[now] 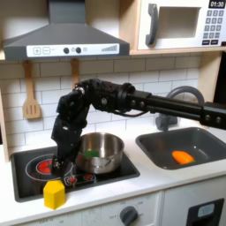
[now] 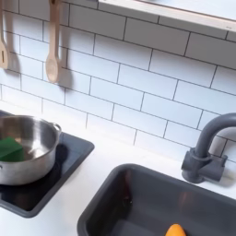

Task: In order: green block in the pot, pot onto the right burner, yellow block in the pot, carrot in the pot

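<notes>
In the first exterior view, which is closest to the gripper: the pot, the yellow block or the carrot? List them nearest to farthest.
From the gripper:
1. Yellow block, just below it at the counter's front.
2. Pot, beside it, to the first exterior view's right.
3. Carrot, far right in the sink.
The first two are close.
</notes>
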